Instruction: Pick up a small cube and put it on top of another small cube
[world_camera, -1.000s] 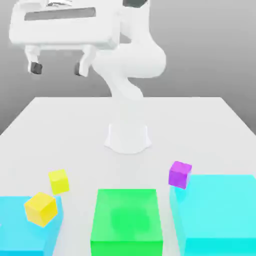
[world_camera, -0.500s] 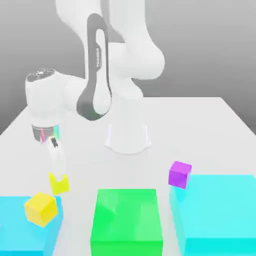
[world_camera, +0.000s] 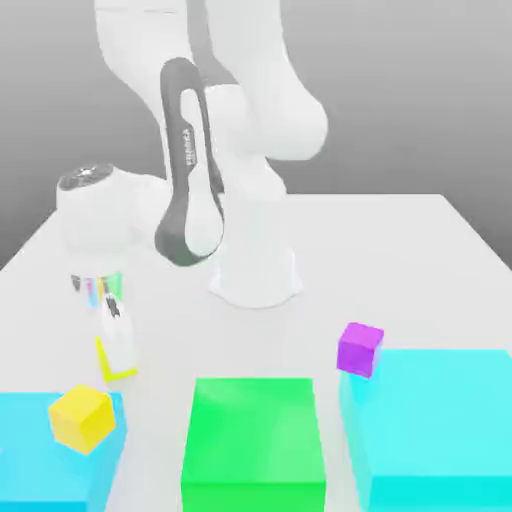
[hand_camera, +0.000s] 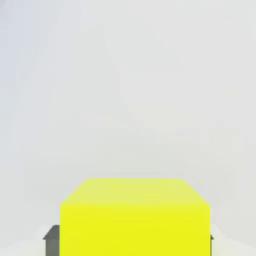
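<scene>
We're clamping our pincer (world_camera: 117, 352) down on the lemon-yellow cube (world_camera: 118, 362), which is sitting on the white table (world_camera: 420, 250) near the golden-yellow cube (world_camera: 82, 417) on the cyan block (world_camera: 40, 455). It's looking rigid, light and kinda slick, so we're figuring flat opposite sides, mid-height, are giving the best hold.

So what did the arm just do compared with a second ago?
The gripper swung down from high above the table and shut on the lemon-yellow cube, which sits where it was. The golden-yellow cube, purple cube, green block and cyan blocks stayed put.
</scene>
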